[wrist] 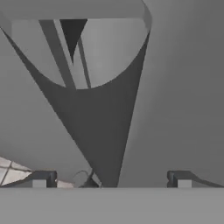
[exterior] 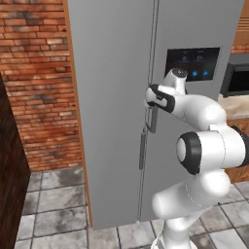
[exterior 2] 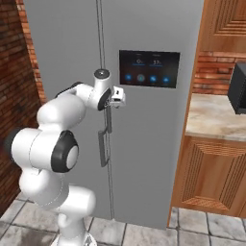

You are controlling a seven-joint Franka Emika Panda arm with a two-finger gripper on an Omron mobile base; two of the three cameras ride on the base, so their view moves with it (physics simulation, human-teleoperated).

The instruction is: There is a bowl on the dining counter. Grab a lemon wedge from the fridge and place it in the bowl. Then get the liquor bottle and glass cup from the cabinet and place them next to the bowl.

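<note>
Fridge [exterior: 116, 112]: standing shut, brick wall [exterior: 39, 82] on its left, wooden counter [exterior 2: 216, 120] on its right
Left handle [exterior 2: 102, 149]: hanging just below the pincer
Pincer [wrist: 111, 179]: jaws spreading as wide as they go, gripping nothing, tips sitting either side of the fridge's right handle [exterior 2: 109, 120] near its top, contact unclear
Display panel [exterior 2: 149, 68]: glowing on the fridge door, right of the pincer

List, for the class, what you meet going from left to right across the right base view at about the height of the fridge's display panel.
Brick wall → fridge door seam → display panel → brick wall → microwave at the right edge.
</note>
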